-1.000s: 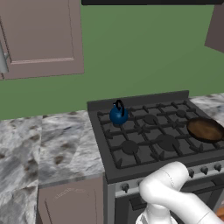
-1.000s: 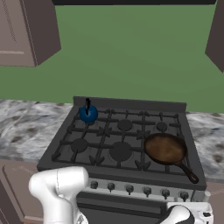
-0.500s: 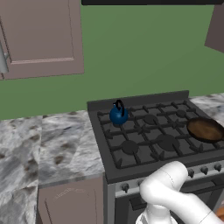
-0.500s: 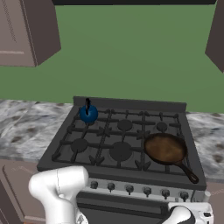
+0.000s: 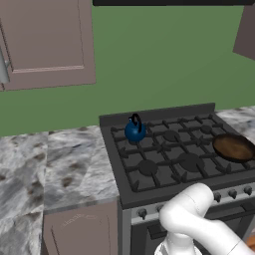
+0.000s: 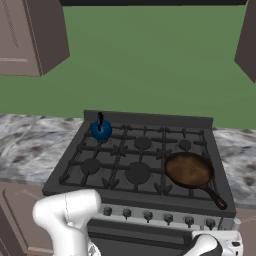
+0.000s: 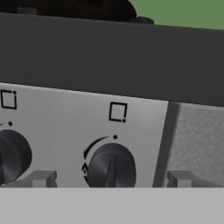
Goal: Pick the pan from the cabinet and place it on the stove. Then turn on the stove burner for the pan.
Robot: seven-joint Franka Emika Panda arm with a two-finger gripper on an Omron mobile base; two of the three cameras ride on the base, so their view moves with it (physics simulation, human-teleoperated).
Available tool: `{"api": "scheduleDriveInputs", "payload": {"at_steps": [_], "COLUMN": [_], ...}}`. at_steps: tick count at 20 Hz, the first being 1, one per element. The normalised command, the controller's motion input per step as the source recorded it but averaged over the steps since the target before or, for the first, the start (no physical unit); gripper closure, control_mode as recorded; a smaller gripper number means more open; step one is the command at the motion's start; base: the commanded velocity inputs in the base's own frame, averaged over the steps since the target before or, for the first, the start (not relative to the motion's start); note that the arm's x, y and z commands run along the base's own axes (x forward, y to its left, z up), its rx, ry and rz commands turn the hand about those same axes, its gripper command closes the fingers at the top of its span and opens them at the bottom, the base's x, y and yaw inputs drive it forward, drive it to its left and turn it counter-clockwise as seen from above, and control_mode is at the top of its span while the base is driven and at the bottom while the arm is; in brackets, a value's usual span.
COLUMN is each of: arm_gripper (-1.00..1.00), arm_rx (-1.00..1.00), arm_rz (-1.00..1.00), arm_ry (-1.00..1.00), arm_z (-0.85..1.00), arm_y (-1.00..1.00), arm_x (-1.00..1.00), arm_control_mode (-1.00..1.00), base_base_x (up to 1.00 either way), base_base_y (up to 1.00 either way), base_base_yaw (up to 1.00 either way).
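Note:
The pan rests on the front right burner of the stove, its long handle pointing to the stove's front right corner. In the hand view my gripper is open and faces the stove's front panel at close range. A dark round knob lies between the two fingertips, which stand well apart on either side of it without touching. The cabinet hangs shut at the upper left.
A small blue kettle stands on the back left burner. A second knob sits to the left of the first. Marble counter flanks the stove, with a drawer cabinet below.

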Motion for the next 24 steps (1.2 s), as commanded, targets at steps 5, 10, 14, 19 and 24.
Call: {"api": "scheduleDriveInputs", "payload": {"at_steps": [5, 10, 14, 19, 24], "arm_gripper": [-1.0, -1.0, -1.0, -1.0, -1.0], "arm_rx": [0.0, 0.0, 0.0, 0.0, 0.0], "arm_rz": [0.0, 0.0, 0.0, 0.0, 0.0], "arm_ry": [0.0, 0.0, 0.0, -0.02, -0.04], "arm_z": [-0.07, -0.11, -0.1, -0.03, -0.01], "arm_y": [0.0, 0.0, 0.0, 0.0, 0.0], "arm_x": [0.09, 0.11, 0.07, 0.0, -0.04], "arm_control_mode": [-1.0, -1.0, -1.0, -1.0, -1.0], "base_base_x": [0.0, 0.0, 0.0, 0.0, 0.0], "base_base_y": [0.0, 0.0, 0.0, 0.0, 0.0], "base_base_yaw": [0.0, 0.0, 0.0, 0.0, 0.0]}}
